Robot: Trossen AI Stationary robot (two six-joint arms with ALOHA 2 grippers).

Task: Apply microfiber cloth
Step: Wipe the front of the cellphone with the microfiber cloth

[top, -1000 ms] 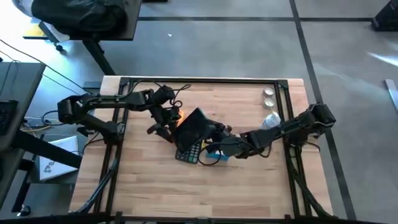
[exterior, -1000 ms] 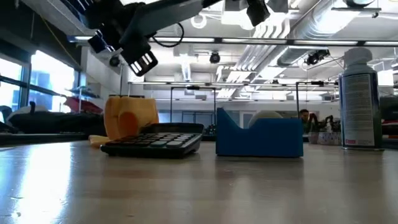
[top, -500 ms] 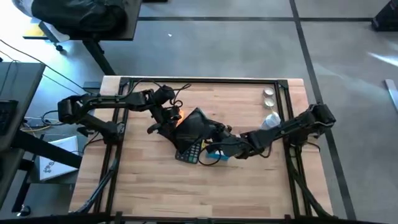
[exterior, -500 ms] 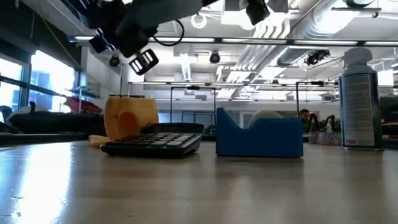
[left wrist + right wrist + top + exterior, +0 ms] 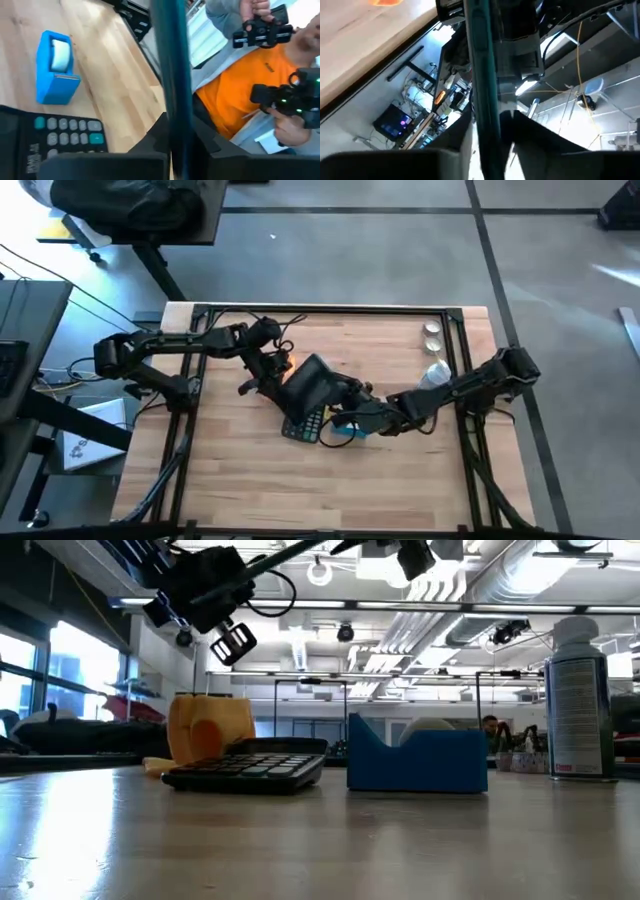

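The orange microfiber cloth (image 5: 205,728) lies bunched on the table behind the black calculator (image 5: 250,765). In the high view only a scrap of the cloth (image 5: 287,364) shows past the teal slab (image 5: 308,385). The slab is lifted over the calculator (image 5: 305,425). My left gripper (image 5: 272,380) is shut on its left side and my right gripper (image 5: 345,395) on its right side. Each wrist view sees the slab edge-on (image 5: 175,75) (image 5: 481,75). No gripper touches the cloth. My left gripper pinches the slab's edge (image 5: 176,125) between its two fingers (image 5: 155,132), coming from the table's left. The slab is lifted clear of the table and tilted. My right gripper pinches the opposite edge (image 5: 485,120) between its two fingers (image 5: 530,135), coming from the table's right.
A blue tape dispenser with a white roll (image 5: 415,755) stands right of the calculator, also seen in the left wrist view (image 5: 55,67). A spray can (image 5: 575,705) stands at the right. Two small round things (image 5: 432,335) sit at the far right. A person in an orange shirt (image 5: 240,90) is beyond the table.
The slab held between both grippers has tipped a little, its far corner shifting toward the table's left, and my left wrist has turned slightly with it. Cloth, calculator and tape dispenser have stayed put.
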